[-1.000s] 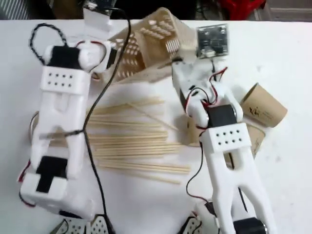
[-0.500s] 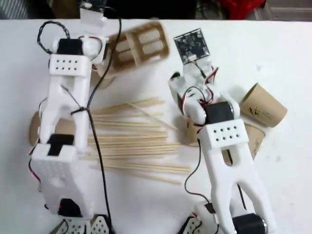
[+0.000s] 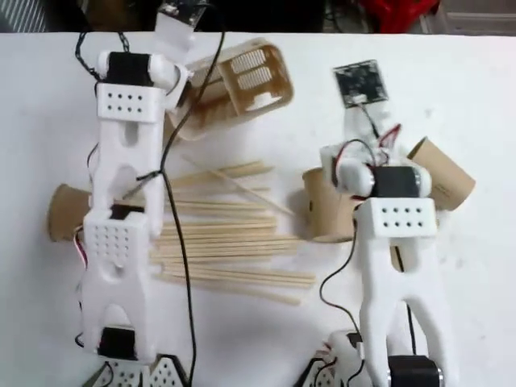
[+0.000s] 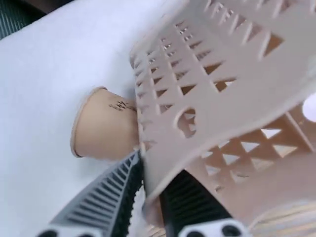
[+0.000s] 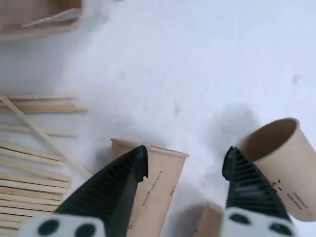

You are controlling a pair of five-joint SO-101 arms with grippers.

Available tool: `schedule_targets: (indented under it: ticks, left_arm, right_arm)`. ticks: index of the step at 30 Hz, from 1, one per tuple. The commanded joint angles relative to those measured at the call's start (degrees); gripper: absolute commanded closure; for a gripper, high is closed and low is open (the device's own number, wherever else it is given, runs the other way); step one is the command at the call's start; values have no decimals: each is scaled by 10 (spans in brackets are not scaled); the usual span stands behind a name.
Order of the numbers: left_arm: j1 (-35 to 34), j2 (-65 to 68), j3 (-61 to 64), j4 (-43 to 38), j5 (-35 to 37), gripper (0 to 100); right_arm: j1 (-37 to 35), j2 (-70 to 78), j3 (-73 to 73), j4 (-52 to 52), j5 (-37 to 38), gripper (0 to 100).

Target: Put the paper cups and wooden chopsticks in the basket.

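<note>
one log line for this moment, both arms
left pincer: shut on beige plastic lattice basket, tilted | right pincer: open over brown paper cup | wooden chopsticks: scattered on white table

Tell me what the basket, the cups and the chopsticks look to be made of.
Basket: probably moulded plastic, beige and smooth with a slight sheen; the regular triangular cut-outs suggest this.
Paper cups: matte brown kraft-style paper with thin rolled rims.
Chopsticks: pale, matte, seemingly unfinished wood, possibly bamboo; they are thin, straight sticks.

Right gripper (image 5: 186,157) spread wide over a lying paper cup (image 5: 158,182); second cup (image 5: 291,163) beside; wooden chopsticks (image 5: 19,190) nearby.
</note>
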Motion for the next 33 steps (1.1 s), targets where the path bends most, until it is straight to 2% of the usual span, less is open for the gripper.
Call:
schedule_targets:
  ticks: [1, 7, 12, 16, 20, 22, 25, 31, 33]
  left_arm:
    - [13, 4, -33, 41, -10, 980]
    - [17, 49, -39, 12, -22, 967]
    - [22, 91, -35, -47, -18, 859]
    - [20, 108, -40, -85, 6, 886]
    - [19, 109, -40, -105, 11, 988]
    - [20, 109, -40, -106, 32, 979]
    - [18, 102, -51, -96, 60, 980]
    - [22, 56, -107, 37, 58, 980]
    - [16, 34, -89, 43, 58, 980]
  right_arm:
    - [18, -2, -23, 21, 6, 746]
    - [14, -3, -18, 54, 6, 745]
    - [16, -4, 31, 21, 7, 745]
    - [15, -4, 67, -24, 7, 745]
    - [14, -4, 76, -35, 7, 745]
    - [14, -4, 76, -32, 7, 745]
    - [17, -4, 76, -32, 7, 745]
    - [15, -4, 89, -33, 7, 745]
    - [17, -4, 88, -33, 7, 745]
